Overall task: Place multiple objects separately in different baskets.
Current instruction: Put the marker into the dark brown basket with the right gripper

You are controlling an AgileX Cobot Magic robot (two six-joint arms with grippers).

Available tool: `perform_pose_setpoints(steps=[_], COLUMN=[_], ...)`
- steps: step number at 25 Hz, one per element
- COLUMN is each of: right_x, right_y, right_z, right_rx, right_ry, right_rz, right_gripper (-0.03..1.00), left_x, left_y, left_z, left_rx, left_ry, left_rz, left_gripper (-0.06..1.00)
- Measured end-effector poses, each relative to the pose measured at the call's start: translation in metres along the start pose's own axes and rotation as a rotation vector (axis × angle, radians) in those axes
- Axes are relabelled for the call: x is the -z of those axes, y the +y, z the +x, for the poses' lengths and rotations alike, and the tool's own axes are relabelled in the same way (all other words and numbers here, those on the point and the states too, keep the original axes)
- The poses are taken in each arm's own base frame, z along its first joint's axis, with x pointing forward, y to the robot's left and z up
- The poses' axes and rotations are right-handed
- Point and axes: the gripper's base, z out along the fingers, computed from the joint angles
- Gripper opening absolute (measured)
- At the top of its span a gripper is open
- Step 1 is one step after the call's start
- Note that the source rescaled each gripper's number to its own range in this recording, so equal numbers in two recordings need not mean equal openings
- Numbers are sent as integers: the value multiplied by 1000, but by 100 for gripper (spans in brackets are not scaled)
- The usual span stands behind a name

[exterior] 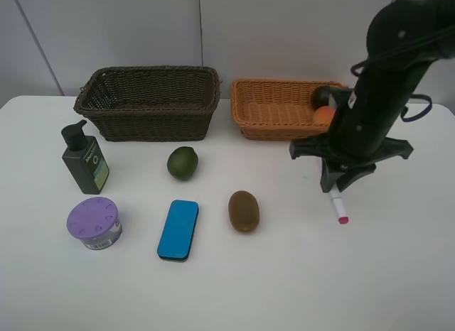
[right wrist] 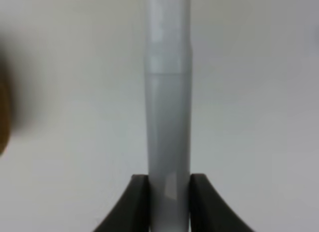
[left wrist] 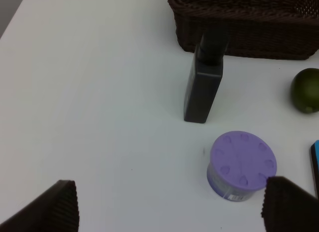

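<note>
My right gripper (exterior: 334,185) holds the white-pink marker (exterior: 338,207) above the table; in the right wrist view its fingers (right wrist: 138,202) press both sides of the marker (right wrist: 168,92). My left gripper (left wrist: 172,192) is open and empty above the table near the purple-lidded tub (left wrist: 242,162); it does not show in the high view. A dark mangosteen (exterior: 322,96) and an orange-red peach (exterior: 324,114) lie in the light orange basket (exterior: 270,111). The dark brown basket (exterior: 156,121) holds nothing I can see. The pump bottle (exterior: 85,160), tub (exterior: 94,221), blue eraser (exterior: 178,229), lime (exterior: 182,163) and kiwi (exterior: 244,210) are on the table.
The right arm hides the orange basket's right end. In the left wrist view the pump bottle (left wrist: 203,87) stands before the dark basket (left wrist: 249,28), with the lime (left wrist: 305,90) beside it. The table is white, with a pale wall behind the baskets.
</note>
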Motion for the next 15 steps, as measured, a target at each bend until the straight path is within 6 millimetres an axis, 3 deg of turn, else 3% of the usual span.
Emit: perform_pose_setpoints(steps=[8, 11, 15], right_x=[101, 123, 126], right_y=[11, 18, 35], right_z=[-46, -62, -85], right_rx=[96, 168, 308], right_ry=[-271, -392, -540], right_rz=[-4, -38, -114], right_gripper=[1, 1, 1], left_x=[0, 0, 0], left_y=[0, 0, 0], left_z=[0, 0, 0], left_rx=[0, 0, 0], left_ry=[0, 0, 0], left_rz=[0, 0, 0], left_gripper=[97, 97, 97])
